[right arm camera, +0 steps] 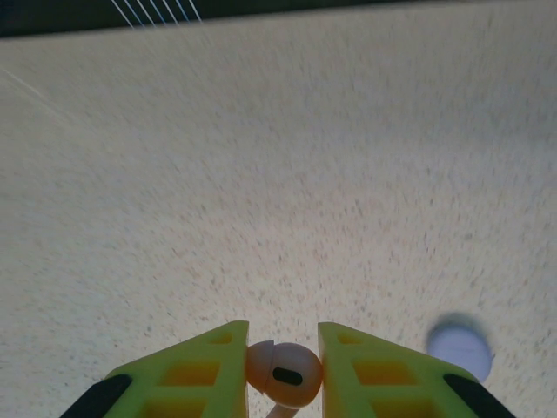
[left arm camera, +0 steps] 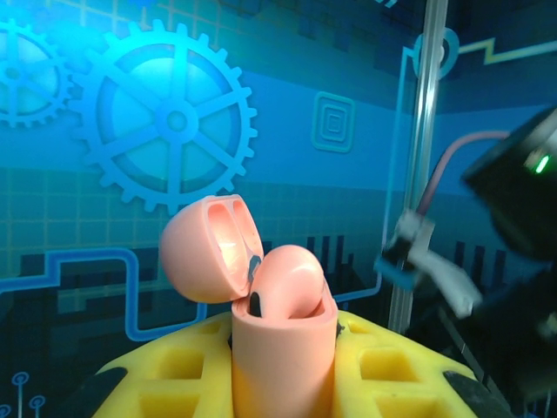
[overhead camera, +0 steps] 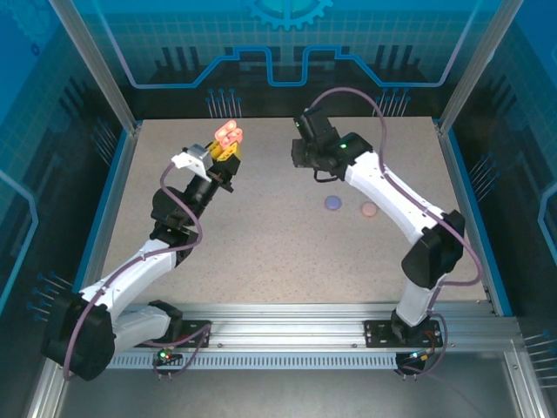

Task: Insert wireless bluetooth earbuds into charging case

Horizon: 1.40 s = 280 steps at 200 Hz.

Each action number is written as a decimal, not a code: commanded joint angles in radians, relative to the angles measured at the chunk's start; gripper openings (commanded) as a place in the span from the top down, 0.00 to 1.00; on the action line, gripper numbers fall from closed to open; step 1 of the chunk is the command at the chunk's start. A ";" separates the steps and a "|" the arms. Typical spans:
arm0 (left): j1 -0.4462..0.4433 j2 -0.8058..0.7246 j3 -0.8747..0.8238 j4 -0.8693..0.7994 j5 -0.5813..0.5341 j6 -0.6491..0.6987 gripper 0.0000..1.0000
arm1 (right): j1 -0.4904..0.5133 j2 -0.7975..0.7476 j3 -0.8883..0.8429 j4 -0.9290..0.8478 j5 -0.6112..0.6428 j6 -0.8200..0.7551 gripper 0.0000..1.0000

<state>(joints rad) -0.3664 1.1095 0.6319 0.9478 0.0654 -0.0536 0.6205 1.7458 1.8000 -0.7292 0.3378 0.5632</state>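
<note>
My left gripper (overhead camera: 228, 153) is raised over the table's back left, shut on a peach-pink charging case (left arm camera: 280, 370) that stands upright between its yellow fingers (left arm camera: 174, 374). The case's lid (left arm camera: 204, 248) is swung open to the left. One matching pale earbud (left arm camera: 294, 277) sits in the case's right socket, and the socket beside it looks dark. My right gripper (overhead camera: 301, 158) hangs to the right of the case, apart from it, and is shut on a second pale beige earbud (right arm camera: 285, 373). That bud is pinched between the yellow fingertips (right arm camera: 222, 348), with its stem pointing down.
A small round purple piece (overhead camera: 332, 203) and a small pinkish piece (overhead camera: 369, 209) lie on the speckled table (overhead camera: 261, 252) right of centre. The purple piece (right arm camera: 459, 347) shows blurred beside my right fingers. Blue walls and metal posts (overhead camera: 96, 70) ring the table.
</note>
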 commanded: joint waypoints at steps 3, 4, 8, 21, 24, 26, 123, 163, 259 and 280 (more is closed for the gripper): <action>-0.012 -0.009 -0.012 0.039 0.076 0.011 1.00 | -0.009 -0.088 0.035 0.112 0.013 -0.111 0.76; -0.013 -0.008 -0.012 0.040 0.078 0.012 1.00 | -0.009 -0.091 0.034 0.115 0.012 -0.113 0.76; -0.017 -0.005 -0.011 0.039 0.082 0.016 1.00 | -0.008 -0.102 0.033 0.131 0.008 -0.120 0.76; -0.032 0.005 -0.008 0.034 0.089 0.030 1.00 | -0.009 -0.139 0.021 0.177 -0.009 -0.142 0.75; -0.037 0.009 -0.007 0.032 0.091 0.032 1.00 | -0.008 -0.147 0.017 0.189 -0.015 -0.148 0.75; -0.039 0.010 -0.006 0.031 0.091 0.035 1.00 | -0.008 -0.152 0.015 0.199 -0.019 -0.151 0.75; -0.127 0.133 0.076 0.009 0.101 0.086 1.00 | -0.001 -0.341 -0.197 0.560 -0.304 -0.384 0.74; -0.134 0.139 0.083 0.006 0.100 0.084 1.00 | -0.002 -0.346 -0.190 0.544 -0.461 -0.546 0.75; -0.138 0.120 0.072 -0.003 0.086 0.087 1.00 | -0.002 -0.308 -0.167 0.487 -0.559 -0.628 0.76; -0.138 0.118 0.074 -0.001 0.083 0.085 1.00 | -0.001 -0.303 -0.178 0.498 -0.565 -0.618 0.76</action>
<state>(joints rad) -0.4950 1.2446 0.6853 0.9237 0.1478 0.0097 0.6209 1.4338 1.6108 -0.2390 -0.1970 -0.0460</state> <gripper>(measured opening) 0.221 0.247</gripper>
